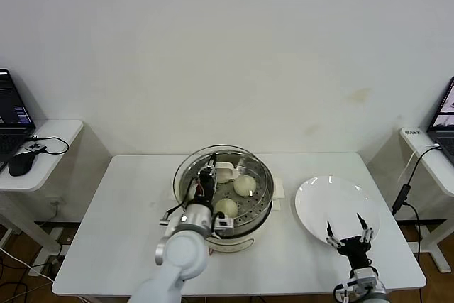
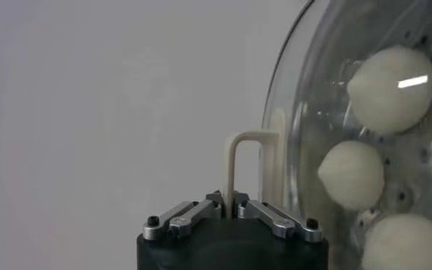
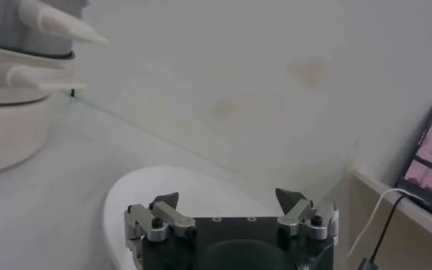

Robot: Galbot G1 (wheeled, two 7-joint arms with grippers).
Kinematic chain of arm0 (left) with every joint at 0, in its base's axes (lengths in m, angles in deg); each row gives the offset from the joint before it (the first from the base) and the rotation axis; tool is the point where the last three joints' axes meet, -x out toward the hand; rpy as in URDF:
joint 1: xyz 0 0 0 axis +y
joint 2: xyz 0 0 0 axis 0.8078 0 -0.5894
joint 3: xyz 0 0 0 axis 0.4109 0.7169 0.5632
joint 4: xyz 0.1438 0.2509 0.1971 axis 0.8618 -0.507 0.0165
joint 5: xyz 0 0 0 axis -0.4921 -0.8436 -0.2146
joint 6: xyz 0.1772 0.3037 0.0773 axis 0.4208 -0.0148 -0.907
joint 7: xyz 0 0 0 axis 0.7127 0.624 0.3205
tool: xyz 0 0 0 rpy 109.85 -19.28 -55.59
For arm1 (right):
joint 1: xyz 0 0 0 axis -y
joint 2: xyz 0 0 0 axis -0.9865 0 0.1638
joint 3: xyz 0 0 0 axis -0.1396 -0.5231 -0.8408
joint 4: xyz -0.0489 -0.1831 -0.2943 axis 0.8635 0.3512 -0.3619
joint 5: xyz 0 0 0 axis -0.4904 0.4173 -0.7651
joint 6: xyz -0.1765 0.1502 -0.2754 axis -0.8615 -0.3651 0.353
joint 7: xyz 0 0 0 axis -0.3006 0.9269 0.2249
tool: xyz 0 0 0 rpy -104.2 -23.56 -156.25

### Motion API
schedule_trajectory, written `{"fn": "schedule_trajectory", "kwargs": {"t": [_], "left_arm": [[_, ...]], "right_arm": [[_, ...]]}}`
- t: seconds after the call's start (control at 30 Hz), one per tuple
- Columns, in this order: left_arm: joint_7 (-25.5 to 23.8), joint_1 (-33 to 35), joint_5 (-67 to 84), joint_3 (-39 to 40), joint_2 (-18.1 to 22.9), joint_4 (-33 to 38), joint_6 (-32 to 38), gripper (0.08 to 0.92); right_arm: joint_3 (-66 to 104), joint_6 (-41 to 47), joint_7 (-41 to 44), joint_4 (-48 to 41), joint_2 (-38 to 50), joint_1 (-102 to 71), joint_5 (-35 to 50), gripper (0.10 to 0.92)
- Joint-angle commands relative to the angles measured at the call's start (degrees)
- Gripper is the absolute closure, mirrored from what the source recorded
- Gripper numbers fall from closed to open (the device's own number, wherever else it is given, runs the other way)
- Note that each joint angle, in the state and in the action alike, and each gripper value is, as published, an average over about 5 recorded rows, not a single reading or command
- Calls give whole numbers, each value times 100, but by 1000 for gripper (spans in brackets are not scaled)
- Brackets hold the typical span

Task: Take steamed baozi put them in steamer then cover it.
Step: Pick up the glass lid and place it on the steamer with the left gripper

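right end effector (image 1: 350,238): nearest the robot, low at the right front of the table (image 1: 128,218), hanging over the near rim of the white plate (image 1: 333,200). jaws spread wide, nothing between them. idle.
white plate: bare, right of the steamer, no baozi on it.
left end effector (image 1: 210,179): reaching in over the steamer's left side, clenched on the cream handle (image 2: 239,158) of the cover. in the left wrist view the jaws are pinched together at the foot of the handle loop.
cover (image 1: 216,157): clear glass lid with metal rim, held tilted over the pot, its glass (image 2: 311,95) standing on edge beside the handle in the wrist view. not yet seated flat on the rim, by my reading.
cover handling: judged rigid, fairly heavy for its size, glass so fragile, smooth and slippery anywhere but the handle. the handle is the only sensible hold. a pinch at one point lets it swing, so lower slowly and level it before letting go.
steamer (image 1: 264,207): steel pot on cream base at table centre, side handle (image 3: 50,22) pointing toward the plate.
steamed baozi (image 1: 245,184): inside on the perforated tray. two show plainly from the head view, a third partly behind the end effector. several show through the glass (image 2: 388,88) in the wrist view.
baozi handling: judged soft, light, easily dented. the lid rim should land on metal, not on dough.
step: judged covering, loading done.
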Motion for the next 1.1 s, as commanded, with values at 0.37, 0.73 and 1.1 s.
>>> {"fn": "schedule_trajectory", "kwargs": {"t": [0.37,0.73,1.1], "left_arm": [[-37,-40,-483,125,428,-481,71,853],[-19,57,-454,85,484,-460,102,853],[9,164,-520,59,522,-390,193,853]], "right_arm": [[5,-68,13,-31,76,-39,-2,203],[2,-85,29,-4,89,-82,-8,202],[-37,-93,48,16,94,-110,-23,202]]}}
